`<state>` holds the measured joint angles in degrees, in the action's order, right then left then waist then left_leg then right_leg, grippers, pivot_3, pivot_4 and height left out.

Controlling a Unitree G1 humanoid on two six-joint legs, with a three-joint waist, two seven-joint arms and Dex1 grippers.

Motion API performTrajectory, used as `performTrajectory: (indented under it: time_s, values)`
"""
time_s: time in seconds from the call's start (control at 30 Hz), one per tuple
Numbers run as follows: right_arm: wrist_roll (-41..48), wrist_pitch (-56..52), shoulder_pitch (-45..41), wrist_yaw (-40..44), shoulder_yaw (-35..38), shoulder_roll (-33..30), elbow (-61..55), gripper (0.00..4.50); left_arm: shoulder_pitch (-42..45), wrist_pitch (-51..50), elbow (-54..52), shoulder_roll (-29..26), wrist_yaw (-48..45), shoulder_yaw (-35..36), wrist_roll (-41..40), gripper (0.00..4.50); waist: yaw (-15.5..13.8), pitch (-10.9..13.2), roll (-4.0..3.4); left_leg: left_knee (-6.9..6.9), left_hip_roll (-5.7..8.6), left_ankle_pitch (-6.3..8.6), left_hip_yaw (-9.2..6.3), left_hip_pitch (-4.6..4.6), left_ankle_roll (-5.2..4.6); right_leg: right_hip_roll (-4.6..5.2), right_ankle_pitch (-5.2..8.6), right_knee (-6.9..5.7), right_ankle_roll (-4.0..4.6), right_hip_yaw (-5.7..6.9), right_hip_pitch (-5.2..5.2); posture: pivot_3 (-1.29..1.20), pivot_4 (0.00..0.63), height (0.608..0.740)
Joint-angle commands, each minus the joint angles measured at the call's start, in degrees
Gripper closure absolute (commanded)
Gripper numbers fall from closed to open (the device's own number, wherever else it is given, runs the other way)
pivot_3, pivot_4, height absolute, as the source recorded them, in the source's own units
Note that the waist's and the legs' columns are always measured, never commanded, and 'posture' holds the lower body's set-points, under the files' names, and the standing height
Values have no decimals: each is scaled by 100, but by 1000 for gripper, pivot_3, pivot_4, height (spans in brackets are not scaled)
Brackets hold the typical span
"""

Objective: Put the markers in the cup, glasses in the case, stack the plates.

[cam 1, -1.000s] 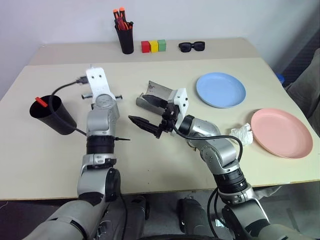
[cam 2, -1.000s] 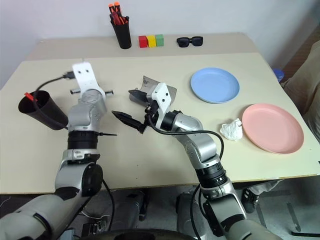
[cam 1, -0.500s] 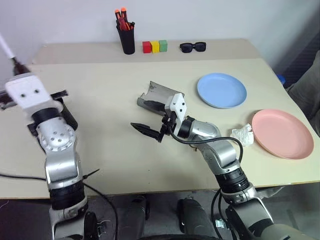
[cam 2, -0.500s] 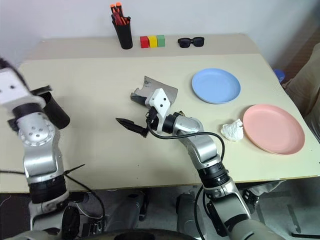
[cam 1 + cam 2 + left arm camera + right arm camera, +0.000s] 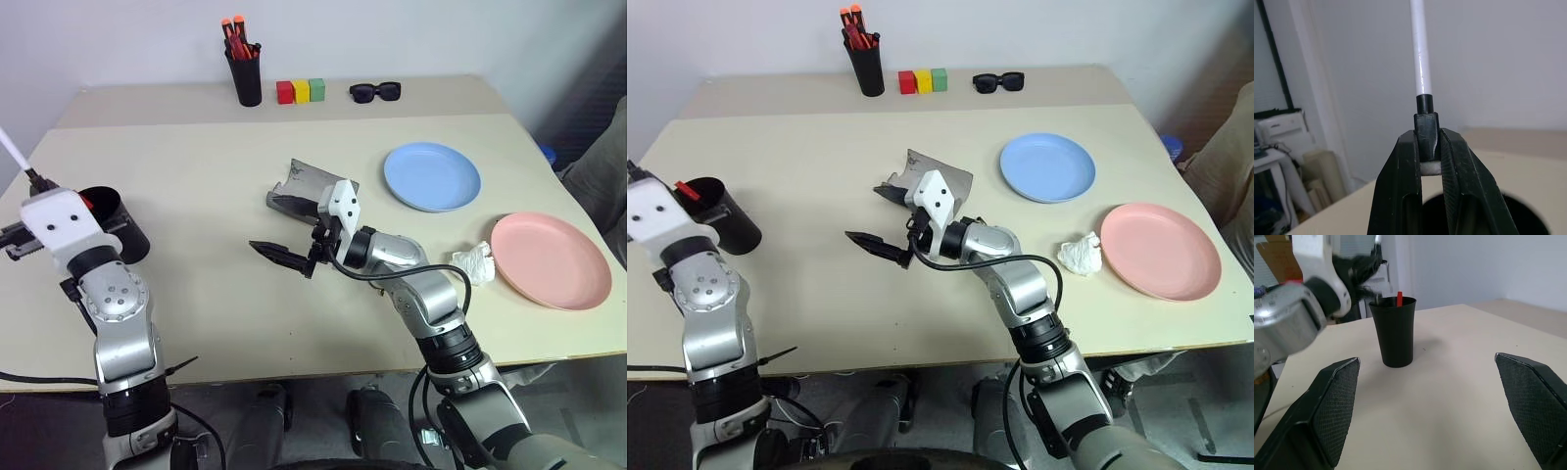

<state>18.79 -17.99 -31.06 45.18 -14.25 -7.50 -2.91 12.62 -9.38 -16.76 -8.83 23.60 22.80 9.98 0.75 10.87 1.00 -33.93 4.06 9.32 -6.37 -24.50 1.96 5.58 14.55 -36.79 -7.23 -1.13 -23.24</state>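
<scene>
A slim white-bodied marker with a black cap [image 5: 1421,58] stood clamped by its capped end between the two black fingers of the left gripper [image 5: 1428,147], its white barrel rising clear above the fingertips. Just below that gripper sat the wide, tapered matte black cup [image 5: 110,223], upright near the left edge of the beige table [image 5: 216,176], with the red-orange end of a black-bodied marker [image 5: 1399,298] poking above its rim. The left arm was raised at the table's left side, wrist bent so the gripper pointed upward and outward, over the cup's far-left edge.

The grey felt-like spectacle case [image 5: 306,186] lay open near the middle of the table. Whether the wire-framed glasses were inside could not be told. The round light blue plate [image 5: 432,176] lay to the right of the case, and the round salmon pink plate [image 5: 552,259] lay nearer the right edge, the two well apart and unstacked. A crumpled white tissue [image 5: 474,263] lay just beside the pink plate.

The right arm reached across the middle of the table, its right gripper [image 5: 281,258] pointing leftward, near the case and above the tabletop. Its textured fingers [image 5: 1334,404] were spread wide apart with nothing between them, aimed toward the cup.
</scene>
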Motion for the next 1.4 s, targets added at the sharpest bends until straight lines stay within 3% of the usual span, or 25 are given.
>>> performTrajectory:
  time_s: [0.03,0.07,0.1,0.13,0.27,0.73,0.8,0.9,0.93,1.03,1.13,1.4]
  values:
    - [73,96,-46,-24,57,70,-173,0,-25,266,28,-11,66,42,31,4470,-5,0,0,0,0,0,0,0,0,0,0,0,0,0,0,0,150,740]
    - [74,90,-30,-29,55,68,-191,0,-24,296,82,-15,68,39,19,4470,-8,0,0,0,0,0,0,0,0,0,0,1,0,0,1,0,150,740]
    - [75,88,-21,-32,53,66,-202,0,-21,321,120,-20,70,36,12,3485,-8,0,0,-1,0,0,0,-1,0,0,0,2,0,0,1,0,150,740]
    - [76,85,-13,-35,51,66,-210,0,-16,340,158,-27,73,33,13,3137,-6,0,0,-1,0,0,0,0,0,0,0,2,0,0,1,0,150,740]
    - [80,76,0,-56,49,70,-226,0,29,373,278,-44,80,25,13,1024,-1,0,0,0,0,0,-1,0,0,0,0,1,0,0,0,0,150,740]
    - [94,59,3,-54,58,57,-239,0,244,464,189,-92,-326,-214,-255,1024,-10,0,0,0,0,1,-1,-1,1,0,1,2,1,0,0,0,150,740]
    - [90,48,-27,-63,129,-2,-225,0,455,476,151,-178,-850,-519,-482,1024,-18,0,0,-1,1,1,1,-2,1,0,0,2,1,5,2,0,150,740]
    - [122,-47,-50,-17,333,-291,-309,0,868,-95,116,-407,-2286,-1319,-1112,103,-32,0,0,-3,2,0,6,-4,1,0,0,12,1,11,9,0,150,740]
    - [126,-84,-37,20,385,-427,-362,0,989,-377,146,-517,-2740,-1589,-1274,11,-34,0,0,-4,3,1,6,-4,1,0,1,19,1,13,12,0,150,740]
    - [40,-187,-12,69,414,-794,-467,0,1234,-1163,310,-905,-3627,-2139,-1423,11,29,1,-2,0,2,2,9,-3,-4,0,0,42,1,12,24,0,150,740]
    - [-273,-276,52,80,426,-1388,-550,0,1699,-1334,981,-1468,-4828,-2824,-1377,11,63,5,-9,13,-2,3,10,-3,-9,-3,0,38,1,6,10,0,150,740]
    - [-550,-371,659,227,1079,-2910,-920,0,3441,-497,3854,-1645,-6860,-3515,-1347,11,-28,10,-8,2,0,3,12,-19,-11,0,2,56,1,16,15,0,150,740]
